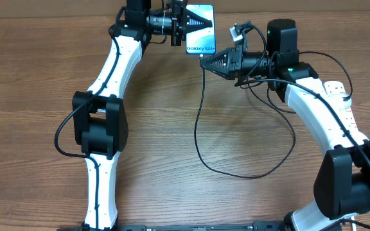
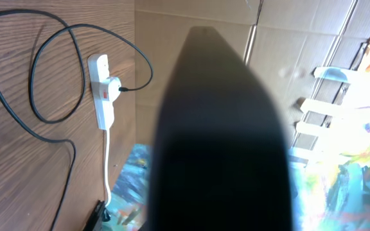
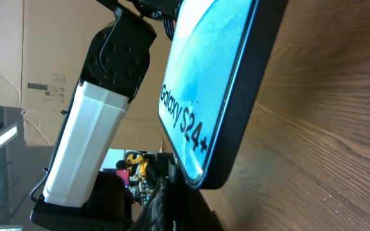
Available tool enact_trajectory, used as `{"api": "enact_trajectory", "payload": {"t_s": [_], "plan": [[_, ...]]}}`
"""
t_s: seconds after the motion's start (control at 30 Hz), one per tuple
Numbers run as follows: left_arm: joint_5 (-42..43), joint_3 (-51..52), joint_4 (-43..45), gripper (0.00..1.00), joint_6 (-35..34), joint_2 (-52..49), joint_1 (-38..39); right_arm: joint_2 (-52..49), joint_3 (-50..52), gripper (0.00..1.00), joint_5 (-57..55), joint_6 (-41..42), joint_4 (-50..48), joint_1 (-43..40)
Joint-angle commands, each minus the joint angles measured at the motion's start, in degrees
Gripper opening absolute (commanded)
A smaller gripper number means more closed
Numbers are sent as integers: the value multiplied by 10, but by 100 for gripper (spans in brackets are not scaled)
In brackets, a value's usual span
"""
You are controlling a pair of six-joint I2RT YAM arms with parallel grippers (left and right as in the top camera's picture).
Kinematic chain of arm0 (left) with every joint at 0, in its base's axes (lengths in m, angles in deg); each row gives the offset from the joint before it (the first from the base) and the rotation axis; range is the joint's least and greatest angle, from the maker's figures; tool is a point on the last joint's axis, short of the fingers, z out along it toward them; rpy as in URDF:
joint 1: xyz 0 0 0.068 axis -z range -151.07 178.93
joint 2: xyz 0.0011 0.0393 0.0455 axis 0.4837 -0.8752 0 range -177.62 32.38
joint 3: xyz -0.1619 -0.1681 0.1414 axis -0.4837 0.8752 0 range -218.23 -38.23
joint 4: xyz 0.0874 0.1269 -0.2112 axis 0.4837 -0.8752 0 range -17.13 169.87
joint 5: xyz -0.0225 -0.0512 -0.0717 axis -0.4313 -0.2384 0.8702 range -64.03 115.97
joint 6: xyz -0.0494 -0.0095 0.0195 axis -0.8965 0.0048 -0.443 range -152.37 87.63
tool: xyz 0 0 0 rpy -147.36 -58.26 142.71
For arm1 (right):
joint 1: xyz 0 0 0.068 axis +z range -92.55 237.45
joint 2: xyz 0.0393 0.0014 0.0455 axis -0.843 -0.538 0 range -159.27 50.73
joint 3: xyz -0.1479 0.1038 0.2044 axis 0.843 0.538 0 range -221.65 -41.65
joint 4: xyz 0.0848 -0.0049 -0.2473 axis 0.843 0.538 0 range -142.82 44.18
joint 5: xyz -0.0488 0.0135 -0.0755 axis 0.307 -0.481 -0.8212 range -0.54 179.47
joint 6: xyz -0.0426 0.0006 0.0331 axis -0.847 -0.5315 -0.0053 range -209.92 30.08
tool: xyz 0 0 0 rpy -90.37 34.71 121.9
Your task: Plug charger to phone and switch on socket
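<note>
The phone [image 1: 201, 32], light blue screen with a white "Galaxy S24+" band, is held off the table at the far edge, my left gripper [image 1: 186, 25] shut on its upper part. My right gripper [image 1: 204, 62] is shut on the tip of the charger [image 1: 198, 128], a thin black cable looping over the table. The tip sits just below the phone's bottom edge [image 3: 204, 183]; I cannot tell whether it is touching. In the left wrist view the phone's dark back [image 2: 217, 128] hides the fingers. The white socket [image 2: 101, 96] lies on the table with the cable plugged in.
The right arm [image 1: 313, 109] covers part of the socket [image 1: 340, 96] in the overhead view. Its white cord [image 2: 108, 167] runs off the table's edge. The left arm [image 3: 88, 128] stands close behind the phone [image 3: 211, 83]. A cardboard wall [image 2: 191, 16] backs the wooden table [image 1: 172, 179].
</note>
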Motion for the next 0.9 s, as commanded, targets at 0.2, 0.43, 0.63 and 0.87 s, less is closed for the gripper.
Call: {"api": "enact_trajectory", "payload": {"t_s": [0.2, 0.43, 0.63, 0.87], "plan": [[19, -14, 6, 4, -23, 23, 9, 0, -2, 4, -18, 2, -5, 3], [21, -14, 7, 4, -8, 23, 10, 0, -2, 4, -31, 31, -7, 3], [26, -14, 7, 4, 10, 23, 10, 0, -2, 4, -52, 78, -24, 3], [40, -14, 7, 4, 26, 23, 10, 0, -2, 4, -82, 119, -35, 3]]}}
